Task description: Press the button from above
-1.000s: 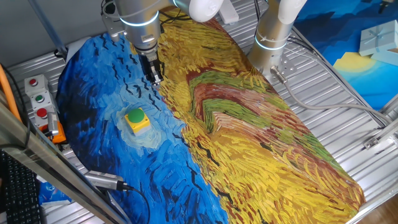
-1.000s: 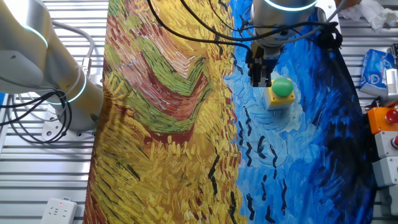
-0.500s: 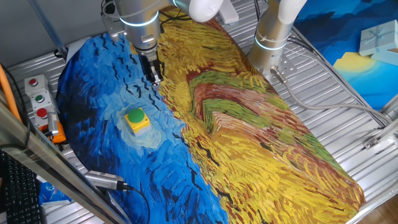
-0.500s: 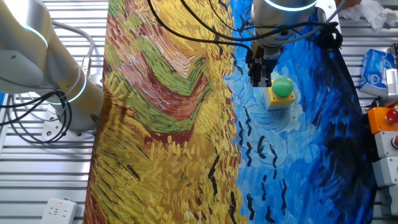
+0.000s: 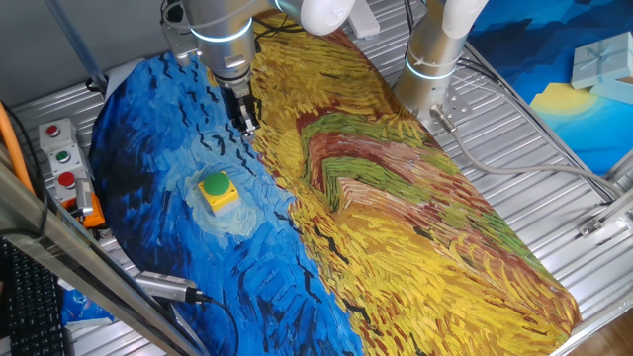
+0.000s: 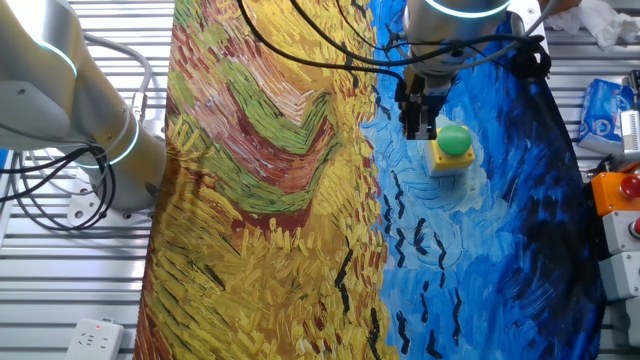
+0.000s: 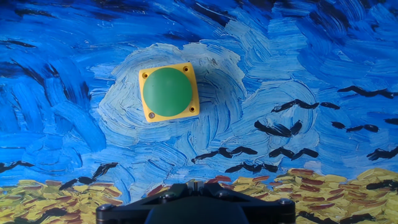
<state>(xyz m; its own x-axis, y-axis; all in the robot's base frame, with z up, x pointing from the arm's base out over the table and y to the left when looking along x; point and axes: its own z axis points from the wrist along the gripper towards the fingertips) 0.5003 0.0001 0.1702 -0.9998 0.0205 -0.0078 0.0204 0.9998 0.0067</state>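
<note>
light: bright, even | shadows: soft, faint | focus: sharp in all views | glare: slight on metal

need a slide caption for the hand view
Looking down from the hand: green button on its yellow base, sitting on a blue and yellow painted cloth, not yet pressed.

The button (image 5: 219,188) stands alone on the blue part of the painted cloth (image 5: 396,218) with bare cloth on every side and open air above it, the gripper (image 5: 243,125) hanging well apart, and the grey control box (image 5: 61,168) off at the desk's edge.
</note>
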